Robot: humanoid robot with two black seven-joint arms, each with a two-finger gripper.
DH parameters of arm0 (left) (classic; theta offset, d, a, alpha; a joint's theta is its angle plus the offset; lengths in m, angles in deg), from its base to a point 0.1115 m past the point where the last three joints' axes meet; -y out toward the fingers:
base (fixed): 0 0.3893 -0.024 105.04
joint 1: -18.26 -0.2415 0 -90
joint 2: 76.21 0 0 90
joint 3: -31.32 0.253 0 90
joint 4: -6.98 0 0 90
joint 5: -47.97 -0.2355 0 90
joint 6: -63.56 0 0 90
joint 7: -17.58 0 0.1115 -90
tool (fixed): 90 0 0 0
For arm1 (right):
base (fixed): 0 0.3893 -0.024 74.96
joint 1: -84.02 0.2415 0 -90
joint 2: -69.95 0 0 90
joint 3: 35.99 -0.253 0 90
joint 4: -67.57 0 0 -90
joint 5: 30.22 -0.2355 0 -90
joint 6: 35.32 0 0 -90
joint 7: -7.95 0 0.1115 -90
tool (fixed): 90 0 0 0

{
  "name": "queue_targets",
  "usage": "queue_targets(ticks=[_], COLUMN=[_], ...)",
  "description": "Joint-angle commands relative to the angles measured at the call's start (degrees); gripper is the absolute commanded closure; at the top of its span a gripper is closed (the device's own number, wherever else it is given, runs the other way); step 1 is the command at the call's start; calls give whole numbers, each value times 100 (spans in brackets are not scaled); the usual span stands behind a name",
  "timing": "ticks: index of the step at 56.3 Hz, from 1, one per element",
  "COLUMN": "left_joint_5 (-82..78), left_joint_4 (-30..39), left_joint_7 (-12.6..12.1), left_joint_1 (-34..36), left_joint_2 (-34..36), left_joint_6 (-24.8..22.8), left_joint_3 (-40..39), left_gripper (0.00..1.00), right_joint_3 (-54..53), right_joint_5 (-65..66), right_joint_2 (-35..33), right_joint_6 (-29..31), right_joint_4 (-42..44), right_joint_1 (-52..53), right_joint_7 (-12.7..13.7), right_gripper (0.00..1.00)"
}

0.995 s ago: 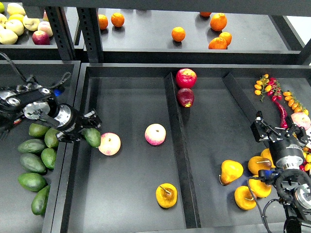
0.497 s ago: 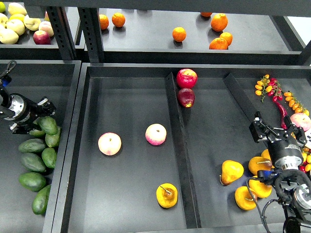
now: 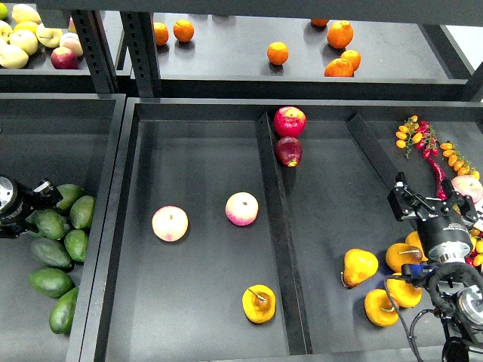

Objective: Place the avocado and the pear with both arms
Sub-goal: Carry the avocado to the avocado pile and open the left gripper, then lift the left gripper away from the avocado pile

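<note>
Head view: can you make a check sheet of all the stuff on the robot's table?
Surface: black divided tray, dark bins at either side.
Job's things: avocado in the left pile by the left gripper; pear in the tray's left compartment.
Clutter: two pink-yellow fruits, two red apples, more pears, small tomatoes.
Grippers: left among the avocados, fingers unclear; right gripper open, empty.
Cables: black cable by the right arm.
Surroundings: back shelf holding oranges.
</note>
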Motion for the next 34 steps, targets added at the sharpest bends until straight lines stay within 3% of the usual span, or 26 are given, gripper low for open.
queue_targets(ticks=[1,34], left_joint_5=[1,1], left_joint_4=[-9,-26], left_joint_7=[0,0], left_joint_1=[-59,-208], left_joint_2=[-45,-326], left_joint_6=[1,1], left_joint_3=[-50,-59], left_gripper=[71,46], right_joint_3=[0,0], right_joint_5=[25,42], right_joint_2=[25,34], right_joint_6=[-1,8], right_joint_4=[0,-18], right_joint_1=[-11,-20], right_joint_7=[-7,-7], right_gripper=[0,0])
